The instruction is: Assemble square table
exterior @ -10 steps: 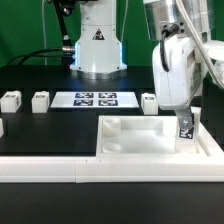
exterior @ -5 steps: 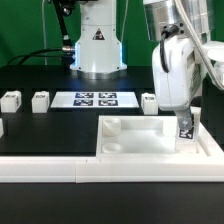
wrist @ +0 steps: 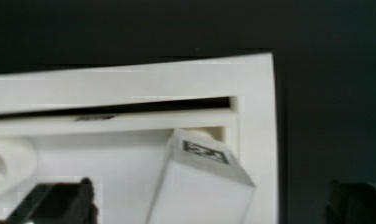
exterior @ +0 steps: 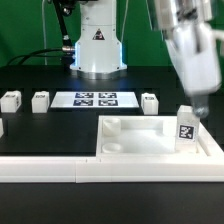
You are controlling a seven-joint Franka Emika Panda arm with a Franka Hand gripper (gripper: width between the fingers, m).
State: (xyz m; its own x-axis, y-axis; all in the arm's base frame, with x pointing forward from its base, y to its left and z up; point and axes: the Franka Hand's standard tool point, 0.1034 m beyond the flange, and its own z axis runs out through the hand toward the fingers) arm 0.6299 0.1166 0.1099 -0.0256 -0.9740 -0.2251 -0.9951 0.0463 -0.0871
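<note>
The square table's white top point(exterior: 140, 146) lies near the table's front, on the exterior view's right. One white tagged leg point(exterior: 186, 125) stands upright in its near right corner. My gripper point(exterior: 198, 102) hangs blurred just above that leg, open and holding nothing. In the wrist view the leg point(wrist: 199, 170) rises from the top's corner point(wrist: 114, 88), with my gripper point(wrist: 206, 206) spread wide around it and its dark fingers point(wrist: 60, 203) apart from it. Three loose legs point(exterior: 10, 100) point(exterior: 40, 99) point(exterior: 150, 101) stand behind the top.
The marker board point(exterior: 95, 99) lies flat at the middle back. The robot's white base point(exterior: 97, 45) stands behind it. A long white rail point(exterior: 60, 170) runs along the front edge. Another small white part point(exterior: 2, 127) sits at the exterior view's left edge.
My gripper has lifted up off the leg, which it surrounded earlier. The leg stays standing in the top's corner. Nothing else has moved.
</note>
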